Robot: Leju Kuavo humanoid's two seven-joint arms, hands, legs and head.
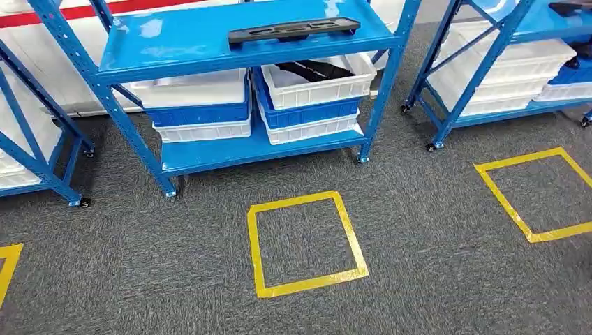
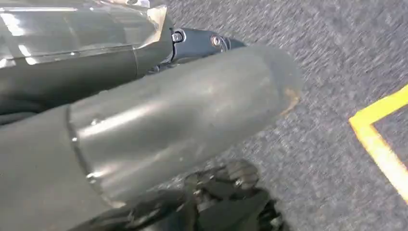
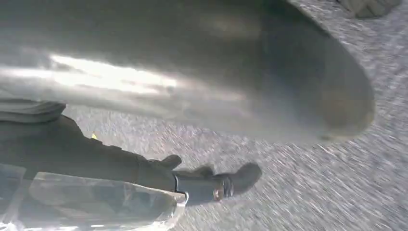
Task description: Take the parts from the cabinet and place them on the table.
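one black part (image 1: 294, 30) on blue cabinet (image 1: 209, 42) top shelf | well apart from fingers | finger state: cannot tell

A long flat black part (image 1: 294, 29) is seen lying flat on the top shelf of the blue cabinet (image 1: 174, 42), near the shelf's front edge. More black parts (image 1: 313, 70) are held in a white bin below it.

Bright blue metal shelving rack (image 1: 244, 42) with stacked white and blue plastic bins (image 1: 202, 108), plus yellow tape squares (image 1: 305, 244) on speckled grey carpet (image 1: 433, 230).
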